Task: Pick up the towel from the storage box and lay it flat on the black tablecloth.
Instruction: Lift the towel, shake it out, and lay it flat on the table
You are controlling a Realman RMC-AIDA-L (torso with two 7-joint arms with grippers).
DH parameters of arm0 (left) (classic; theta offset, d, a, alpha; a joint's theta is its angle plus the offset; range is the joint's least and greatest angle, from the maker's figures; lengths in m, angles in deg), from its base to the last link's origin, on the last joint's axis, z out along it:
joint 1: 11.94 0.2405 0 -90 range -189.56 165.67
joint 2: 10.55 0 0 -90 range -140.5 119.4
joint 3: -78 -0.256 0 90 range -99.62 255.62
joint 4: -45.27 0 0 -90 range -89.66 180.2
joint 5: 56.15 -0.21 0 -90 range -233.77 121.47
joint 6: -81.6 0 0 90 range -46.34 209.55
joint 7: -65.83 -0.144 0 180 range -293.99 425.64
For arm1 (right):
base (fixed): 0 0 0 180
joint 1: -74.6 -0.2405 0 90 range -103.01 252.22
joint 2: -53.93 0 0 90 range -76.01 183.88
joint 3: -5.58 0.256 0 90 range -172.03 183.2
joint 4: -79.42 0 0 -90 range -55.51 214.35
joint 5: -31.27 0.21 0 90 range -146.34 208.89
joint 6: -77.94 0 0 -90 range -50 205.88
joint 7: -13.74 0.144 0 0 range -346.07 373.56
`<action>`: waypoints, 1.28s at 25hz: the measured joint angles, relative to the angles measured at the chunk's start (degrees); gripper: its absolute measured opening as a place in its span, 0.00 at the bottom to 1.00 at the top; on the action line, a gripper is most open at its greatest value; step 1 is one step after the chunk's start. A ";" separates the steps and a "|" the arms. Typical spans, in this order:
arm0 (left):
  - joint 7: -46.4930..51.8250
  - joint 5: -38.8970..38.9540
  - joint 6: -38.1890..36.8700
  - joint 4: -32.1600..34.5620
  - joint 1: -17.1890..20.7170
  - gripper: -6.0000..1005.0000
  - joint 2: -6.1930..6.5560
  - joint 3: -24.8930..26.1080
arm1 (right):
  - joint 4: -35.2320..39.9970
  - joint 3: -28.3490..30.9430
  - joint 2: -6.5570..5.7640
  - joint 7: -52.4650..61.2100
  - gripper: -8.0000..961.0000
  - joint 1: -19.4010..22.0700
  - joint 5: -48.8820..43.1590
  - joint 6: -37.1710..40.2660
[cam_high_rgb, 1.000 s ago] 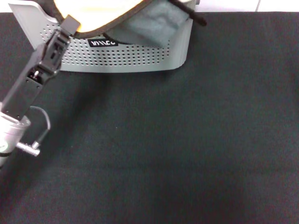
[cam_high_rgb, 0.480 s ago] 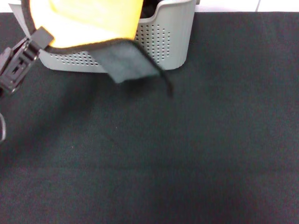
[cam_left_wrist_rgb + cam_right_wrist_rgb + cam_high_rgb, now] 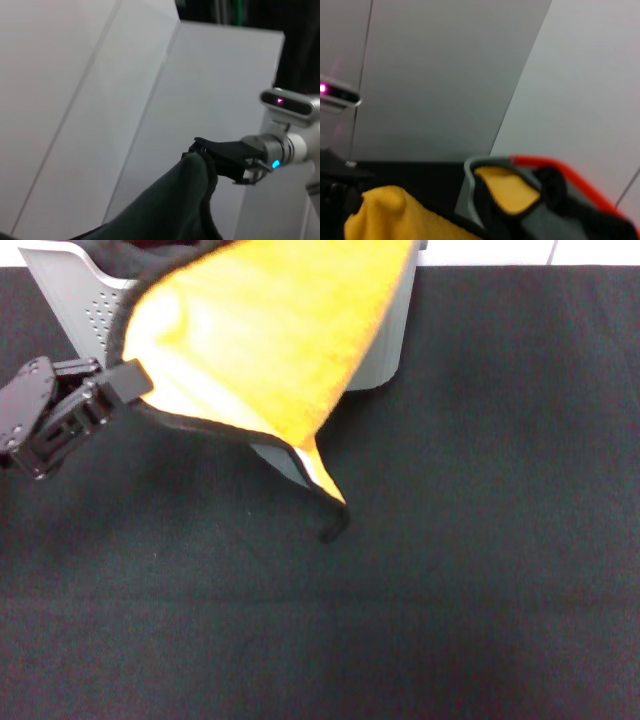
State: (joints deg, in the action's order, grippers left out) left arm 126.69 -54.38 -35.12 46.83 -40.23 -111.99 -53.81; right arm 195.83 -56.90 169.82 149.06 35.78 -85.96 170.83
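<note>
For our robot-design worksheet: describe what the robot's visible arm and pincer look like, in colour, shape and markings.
In the head view the left pincer is matt black, with angular, blocky links and flat squared finger pads. The left wrist view shows the right pincer black too, on a silvery-white round wrist with a small blue light.

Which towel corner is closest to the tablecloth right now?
The free lower corner, drooping below the storage box; the left gripper holds the other up.

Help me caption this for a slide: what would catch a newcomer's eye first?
The towel, orange-yellow face showing, hangs spread in front of the storage box at the table's far left, one black-trimmed corner drooping to the black tablecloth. The left pincer grips its edge at the left. In the left wrist view, another pincer pinches dark cloth.
</note>
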 joint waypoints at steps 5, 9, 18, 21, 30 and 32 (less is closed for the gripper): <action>-2.57 0.11 -0.11 -2.32 -4.16 0.02 1.46 -4.98 | 0.26 4.82 -0.32 0.00 0.03 4.39 6.25 4.62; -4.49 0.10 -0.26 -1.77 -7.64 0.02 2.63 -10.48 | 0.28 8.19 -0.18 0.01 0.03 8.03 9.56 8.15; -8.42 -0.26 -0.43 -1.00 -15.94 0.02 4.88 -17.78 | -1.68 12.12 -0.25 0.53 0.03 11.91 11.82 12.63; -9.93 -0.35 -0.43 -1.26 -18.69 0.02 5.37 -18.26 | -4.33 12.21 -0.18 0.51 0.03 12.37 12.00 13.93; -9.49 -0.39 -0.59 -0.43 -22.22 0.02 7.57 -20.78 | -1.21 12.26 0.03 0.35 0.03 19.49 19.35 15.61; -9.04 -0.41 -0.65 0.16 -22.24 0.02 7.96 -21.02 | -0.22 12.56 0.06 0.34 0.03 22.16 21.51 15.53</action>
State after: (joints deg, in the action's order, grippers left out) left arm 117.65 -54.79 -35.78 46.99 -62.47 -104.03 -74.83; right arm 195.61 -44.34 169.88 149.41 57.95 -64.45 186.36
